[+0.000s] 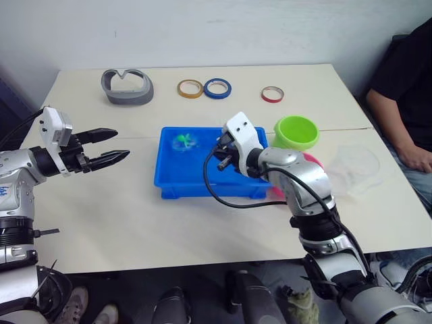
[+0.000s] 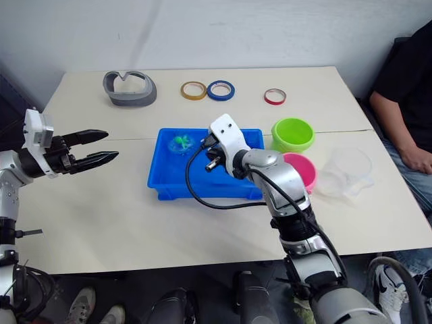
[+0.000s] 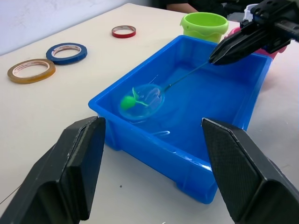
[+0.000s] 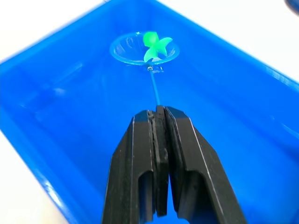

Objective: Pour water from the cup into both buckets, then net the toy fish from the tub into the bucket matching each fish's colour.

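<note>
Left gripper (image 1: 121, 146) hovered over bare table beside tub (image 1: 177, 187), fingers spread wide, idle. Right gripper (image 4: 160, 122) pinched net handle (image 3: 187, 74) tight, reaching over tub. Net hoop (image 4: 144, 49) cradled green fish (image 4: 153, 43), apparently for lifting. Green bucket (image 1: 296, 132) waited beyond; pink bucket (image 2: 302, 170) and cup (image 2: 347, 171) beside.

Silver-grey arms with white wrist housings; a black cable loops off the right arm (image 1: 297, 182); black fingers (image 3: 77, 168), seemingly matte.
</note>
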Action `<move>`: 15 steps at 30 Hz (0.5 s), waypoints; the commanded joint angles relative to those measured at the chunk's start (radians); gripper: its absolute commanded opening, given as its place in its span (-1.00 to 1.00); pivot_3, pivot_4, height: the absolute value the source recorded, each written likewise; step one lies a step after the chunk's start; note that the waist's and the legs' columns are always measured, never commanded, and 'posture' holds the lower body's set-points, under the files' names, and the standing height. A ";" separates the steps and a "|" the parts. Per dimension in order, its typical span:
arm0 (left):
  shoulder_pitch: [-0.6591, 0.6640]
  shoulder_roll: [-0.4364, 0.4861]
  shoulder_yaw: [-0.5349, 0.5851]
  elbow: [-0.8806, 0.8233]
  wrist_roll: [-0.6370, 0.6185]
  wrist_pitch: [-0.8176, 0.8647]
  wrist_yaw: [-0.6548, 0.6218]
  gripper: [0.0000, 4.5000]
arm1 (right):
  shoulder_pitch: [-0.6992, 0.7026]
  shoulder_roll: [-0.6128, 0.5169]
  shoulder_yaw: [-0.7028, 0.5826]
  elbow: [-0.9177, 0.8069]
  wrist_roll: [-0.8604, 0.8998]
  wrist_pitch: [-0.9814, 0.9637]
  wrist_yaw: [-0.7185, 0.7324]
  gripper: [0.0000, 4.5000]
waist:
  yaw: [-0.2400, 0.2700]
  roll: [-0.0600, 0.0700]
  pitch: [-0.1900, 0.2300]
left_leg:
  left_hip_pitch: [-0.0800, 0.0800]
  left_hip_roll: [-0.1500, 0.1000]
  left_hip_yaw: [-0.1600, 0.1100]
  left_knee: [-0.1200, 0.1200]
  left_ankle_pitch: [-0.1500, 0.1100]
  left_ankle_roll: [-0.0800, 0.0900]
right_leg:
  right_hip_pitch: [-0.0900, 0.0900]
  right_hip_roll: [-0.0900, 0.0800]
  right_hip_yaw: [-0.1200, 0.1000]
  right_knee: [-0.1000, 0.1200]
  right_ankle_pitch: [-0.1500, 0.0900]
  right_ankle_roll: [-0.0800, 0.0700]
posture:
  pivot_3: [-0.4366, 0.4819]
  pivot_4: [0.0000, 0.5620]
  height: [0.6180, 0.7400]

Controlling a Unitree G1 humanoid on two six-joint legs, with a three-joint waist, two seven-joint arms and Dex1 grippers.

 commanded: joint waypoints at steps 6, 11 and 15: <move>-0.013 0.004 0.020 -0.051 -0.035 0.025 -0.014 0.60 | 0.072 -0.099 -0.003 -0.182 0.084 0.032 0.050 -1.00 | 0.002 0.000 0.000 | 0.000 0.000 0.000 0.000 0.000 0.000 | 0.000 0.000 0.000 0.000 0.000 0.000 | -0.05 -0.47 0.79; -0.019 0.005 0.018 -0.043 -0.036 0.026 -0.022 0.60 | 0.086 -0.148 -0.009 -0.226 0.117 0.044 0.054 -1.00 | -0.001 0.000 0.000 | 0.000 0.000 0.001 0.000 0.000 0.000 | 0.000 0.001 0.000 0.000 0.000 0.000 | -0.05 -0.47 0.79; -0.038 -0.004 0.004 -0.031 -0.030 0.022 -0.030 0.60 | 0.085 -0.168 -0.014 -0.242 0.131 0.041 0.049 -1.00 | 0.001 0.000 0.000 | 0.000 0.000 0.000 0.000 0.000 0.000 | 0.000 0.001 0.000 0.000 0.000 0.000 | -0.05 -0.47 0.79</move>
